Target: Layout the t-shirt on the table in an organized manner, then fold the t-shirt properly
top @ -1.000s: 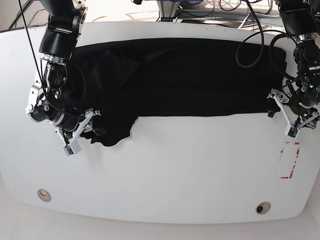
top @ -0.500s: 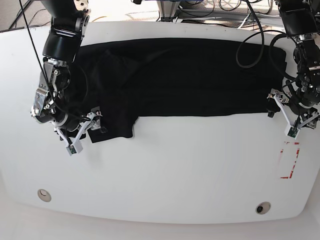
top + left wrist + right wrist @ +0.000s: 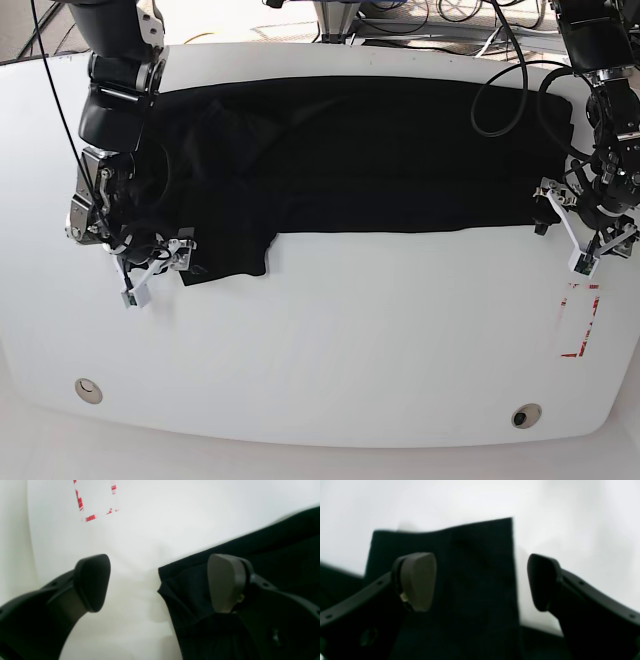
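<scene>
The black t-shirt (image 3: 370, 150) lies spread sideways across the far half of the white table (image 3: 350, 340), with a sleeve flap (image 3: 230, 255) hanging toward me at its left end. My right gripper (image 3: 158, 270) hovers open at that flap; in the right wrist view the flat black flap (image 3: 475, 567) lies under the gap of the right gripper (image 3: 480, 580), touching neither finger. My left gripper (image 3: 563, 245) stands open at the shirt's right end. In the left wrist view the left gripper (image 3: 158, 582) straddles the shirt's creased corner (image 3: 185, 590), one finger (image 3: 225, 582) over cloth, the other (image 3: 92, 582) over bare table.
A red dashed rectangle mark (image 3: 580, 320) lies near the right edge, also visible as the red mark (image 3: 96, 500) in the left wrist view. Two small round holes (image 3: 88, 389) (image 3: 525, 415) sit near the front edge. Black cables (image 3: 500, 90) loop over the shirt's far right.
My right gripper has opened, let go of the sleeve flap and moved down toward the table. The flap dropped and now lies flatter and squarer. The left arm has not moved.
</scene>
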`<state>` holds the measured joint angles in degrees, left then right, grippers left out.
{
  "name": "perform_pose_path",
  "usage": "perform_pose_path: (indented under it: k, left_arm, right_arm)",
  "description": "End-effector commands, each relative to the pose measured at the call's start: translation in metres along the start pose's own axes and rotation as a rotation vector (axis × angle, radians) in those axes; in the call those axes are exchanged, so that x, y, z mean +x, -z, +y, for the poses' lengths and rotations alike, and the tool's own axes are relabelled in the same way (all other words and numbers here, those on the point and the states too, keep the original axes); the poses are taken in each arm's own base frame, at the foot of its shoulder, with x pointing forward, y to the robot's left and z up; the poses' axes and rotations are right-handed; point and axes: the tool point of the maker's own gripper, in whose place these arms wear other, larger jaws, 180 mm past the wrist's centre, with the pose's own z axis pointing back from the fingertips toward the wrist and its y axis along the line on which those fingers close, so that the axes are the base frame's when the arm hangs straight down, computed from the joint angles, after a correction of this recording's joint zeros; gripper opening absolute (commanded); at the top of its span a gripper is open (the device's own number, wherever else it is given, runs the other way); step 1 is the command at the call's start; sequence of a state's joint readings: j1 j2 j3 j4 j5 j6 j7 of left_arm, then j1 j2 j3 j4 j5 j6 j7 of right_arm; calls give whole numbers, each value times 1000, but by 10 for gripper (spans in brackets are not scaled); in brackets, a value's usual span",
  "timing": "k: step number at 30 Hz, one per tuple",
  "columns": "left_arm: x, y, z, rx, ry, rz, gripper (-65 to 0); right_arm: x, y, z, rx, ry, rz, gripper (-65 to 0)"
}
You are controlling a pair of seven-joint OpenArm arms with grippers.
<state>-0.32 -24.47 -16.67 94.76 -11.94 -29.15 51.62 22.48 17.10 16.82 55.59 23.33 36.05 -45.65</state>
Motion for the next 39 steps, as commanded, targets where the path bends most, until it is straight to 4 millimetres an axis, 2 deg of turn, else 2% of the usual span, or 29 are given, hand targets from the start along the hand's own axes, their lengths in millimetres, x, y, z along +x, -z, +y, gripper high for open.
perform_pose_path:
  k: [1,9,12,17,22,27,29,32,39]
  left_arm:
    - [14,-6,12,30,13,-39,-89]
    - [14,-6,12,30,13,-39,-89]
    - [14,-6,12,29,12,-40,-89]
    - [14,-6,12,29,12,-40,-89]
    - [14,-6,12,29,12,-40,-89]
    - [14,-6,12,29,12,-40,-89]
    - [13,-6,12,28,11,-39,-89]
    - [13,-6,12,28,11,-39,-89]
    - [13,-6,12,28,11,-39,-89]
  right_arm:
    - [36,-8,-12,-9,-21,-74,-103]
    - [31,1,0,12,-88,-42,-103]
    - [18,4,2,17,-79,-20,-103]
    - [7,13,14,44,-64,-9,-105]
    - [-6,14,17,50,-58,8,-105]
    - [-11,16,36,77,-81,13,-106]
    - [-10,14,42,81,-104,14,-135]
    - [-8,13,51,92,-122,11,-219]
    - [-5,14,56,99,-129,4,-485]
